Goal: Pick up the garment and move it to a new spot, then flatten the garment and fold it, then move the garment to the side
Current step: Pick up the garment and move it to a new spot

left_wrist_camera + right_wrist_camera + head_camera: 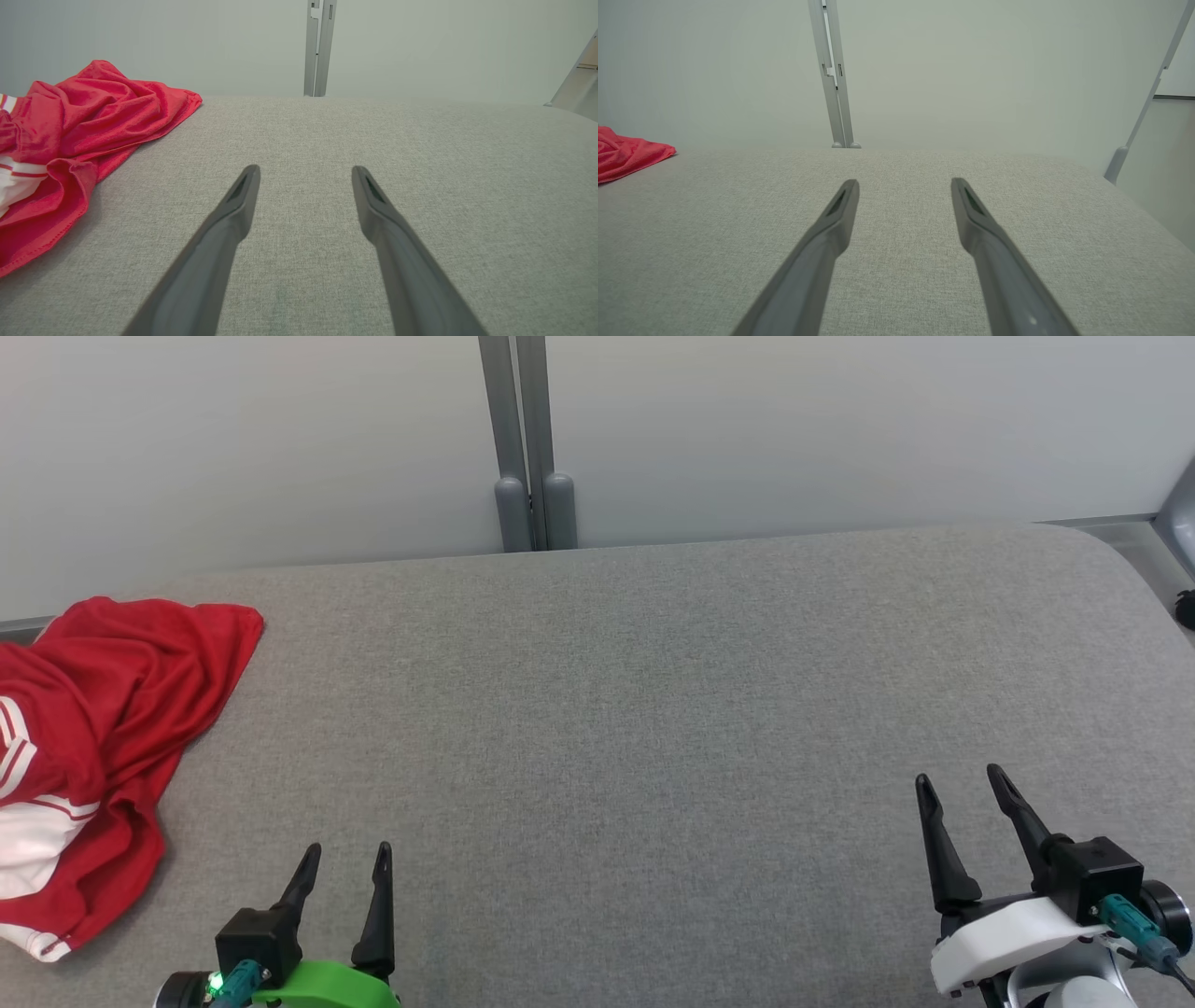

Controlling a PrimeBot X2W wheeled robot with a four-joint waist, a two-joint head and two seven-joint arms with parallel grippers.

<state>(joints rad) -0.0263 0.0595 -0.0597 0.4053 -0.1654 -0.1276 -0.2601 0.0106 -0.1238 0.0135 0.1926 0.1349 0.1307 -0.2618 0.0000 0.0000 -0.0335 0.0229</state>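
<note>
**A:** Where is the garment?

**B:** The red garment (112,728), white-striped, lies crumpled along the left edge of the bench (653,709). It reaches from near the far left corner down toward the near edge, and part of it runs out of the head view.

**A:** And the end effectors?

**B:** The left end effector (347,847) sits at the near edge with its fingers apart and nothing between them. It is near the cloth but not touching it. The right end effector (959,775) is by the near right corner, also spread and empty, well apart from the garment.

**A:** So which step is in hand?

**B:** The first, I'd judge. The pickup hasn't begun, and the garment is neither flattened nor folded.

**A:** What does the next move call for?

**B:** Probably the left arm swinging toward the left edge, coming down onto a raised fold and closing on it. The middle of the bench looks like a fit new spot. The heap is loose, so one pinch may lift a single layer and drag the rest.
</note>
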